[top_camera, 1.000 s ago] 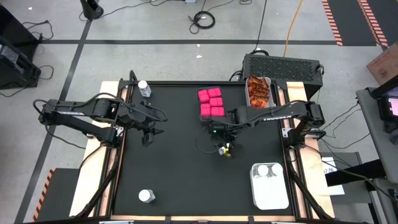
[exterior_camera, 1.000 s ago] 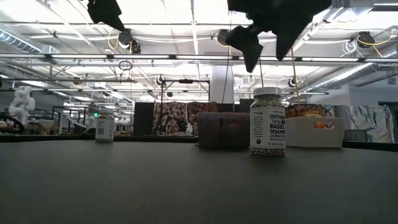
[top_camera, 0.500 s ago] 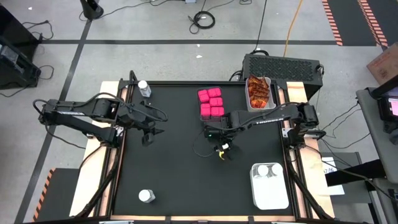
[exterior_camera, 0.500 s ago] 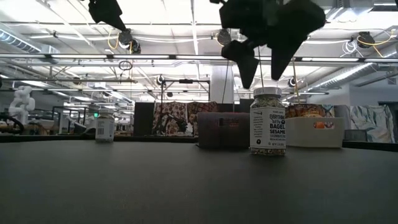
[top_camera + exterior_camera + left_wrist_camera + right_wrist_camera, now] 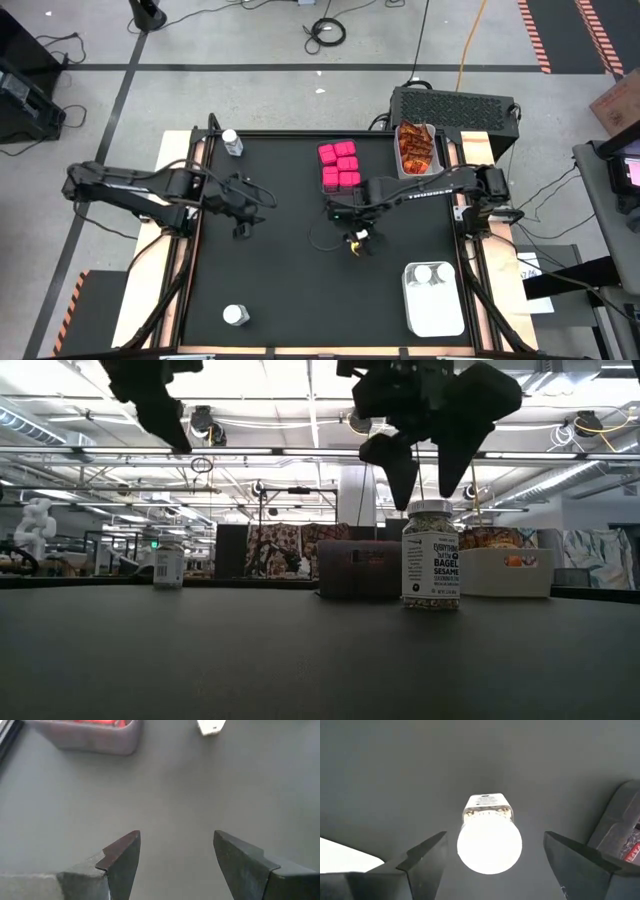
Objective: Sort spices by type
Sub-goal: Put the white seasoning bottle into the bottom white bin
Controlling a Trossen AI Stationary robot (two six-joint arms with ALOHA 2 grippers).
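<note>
Right wrist view: right claw (image 5: pixel 492 857) spread wide, hanging over upright jar (image 5: pixel 489 841) mid-table, fingers clear of lid both sides. Pink packs (image 5: pixel 340 166) just behind it. Left claw (image 5: pixel 243 208) released, empty, over bare table (image 5: pixel 270 270) near left edge.

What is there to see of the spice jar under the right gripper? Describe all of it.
The spice jar is small and clear, with a white round lid and a white label printed "Everything but the Bagel Sesame", seeds showing above it. It stands upright on the black table, near the middle, apart from the pink packs. The right gripper hangs just above its lid, jaws open to either side, not touching. Nothing else touches it.
</note>
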